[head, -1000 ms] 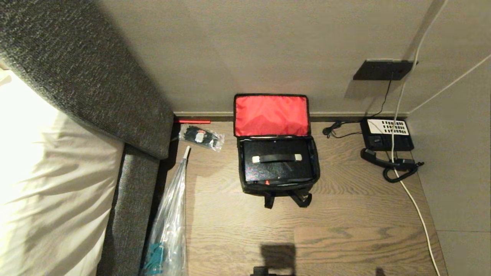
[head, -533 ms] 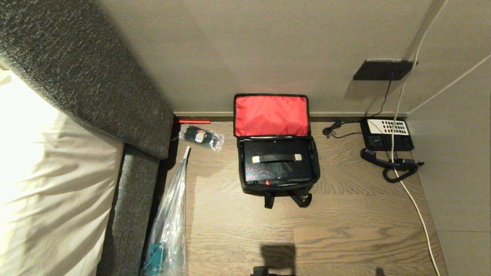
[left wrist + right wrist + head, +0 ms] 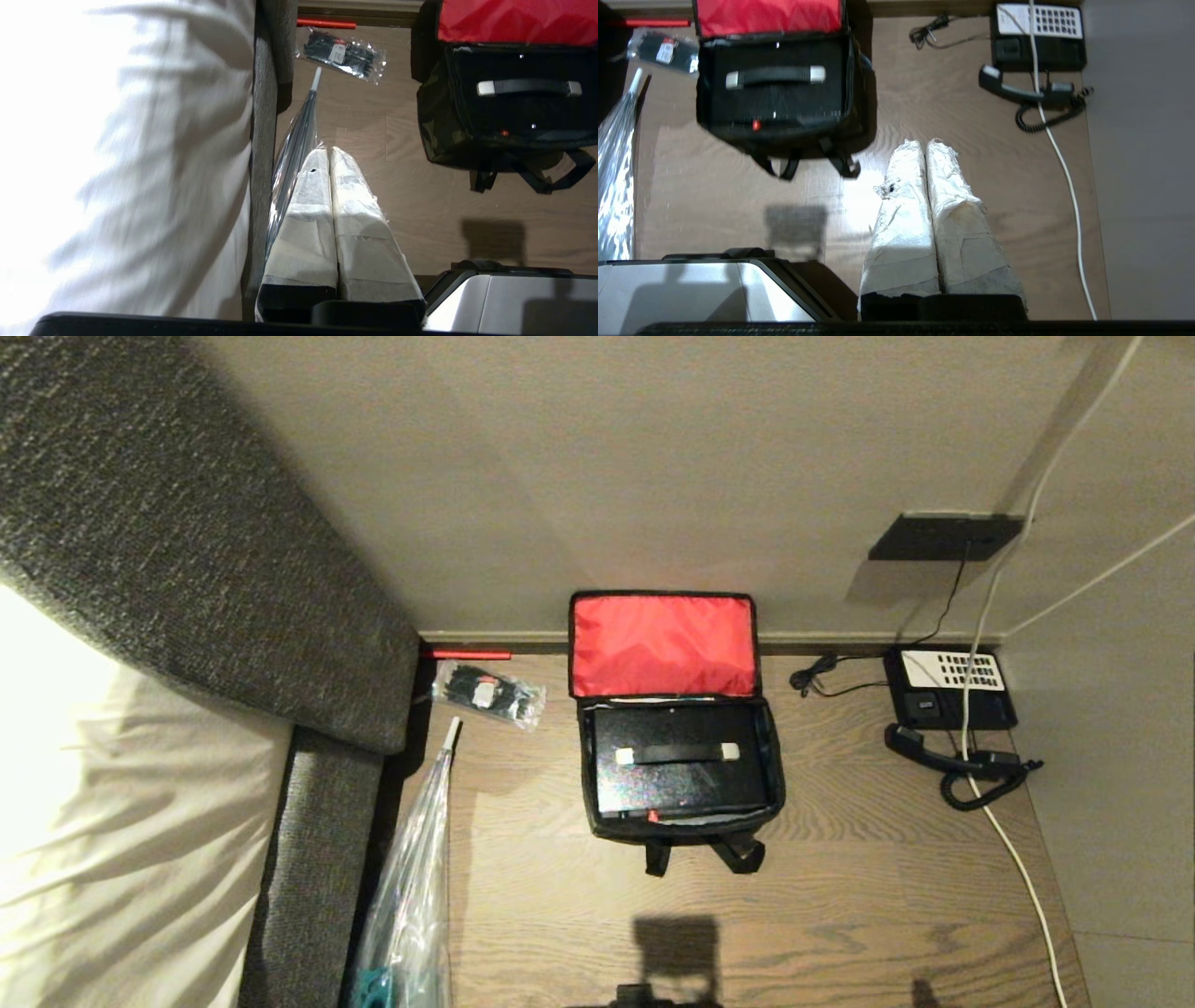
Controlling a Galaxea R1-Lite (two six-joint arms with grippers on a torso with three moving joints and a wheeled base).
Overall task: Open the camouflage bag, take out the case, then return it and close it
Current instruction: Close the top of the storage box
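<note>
We see the camouflage bag (image 3: 681, 821) standing on the wooden floor (image 3: 840, 896) against the wall's skirting, its lid thrown back so that the red lining (image 3: 663, 644) leans upright against the wall. Inside the open bag lies the case (image 3: 681, 775), flat and black, filling nearly the whole compartment, with its black handle (image 3: 677, 752) and silvery handle ends facing up. Two black straps (image 3: 705, 854) trail from the bag's near side onto the floor.

Neither arm shows in the head view. In the left wrist view we find the left end effector (image 3: 331, 151) hanging above the floor near the sofa, well apart from the bag, its two white-wrapped fingers (image 3: 308, 205) pressed together and holding nothing. In the right wrist view the right end effector (image 3: 924, 144) hangs over bare floor between the bag and the telephone, its taped fingers (image 3: 952, 205) likewise pressed together and empty.

To the bag's left, a small clear packet of black items (image 3: 489, 693) lies near the skirting, and a long clear folded umbrella (image 3: 411, 896) runs along the base of the grey sofa (image 3: 233, 569), beside a white cushion (image 3: 121, 821). To the bag's right, a black telephone with a white keypad (image 3: 950, 686) sits by the wall, its handset (image 3: 938, 751) off the cradle on the floor with the coiled cord beside it. A white cable (image 3: 1013, 859) runs across the phone and along the floor.
</note>
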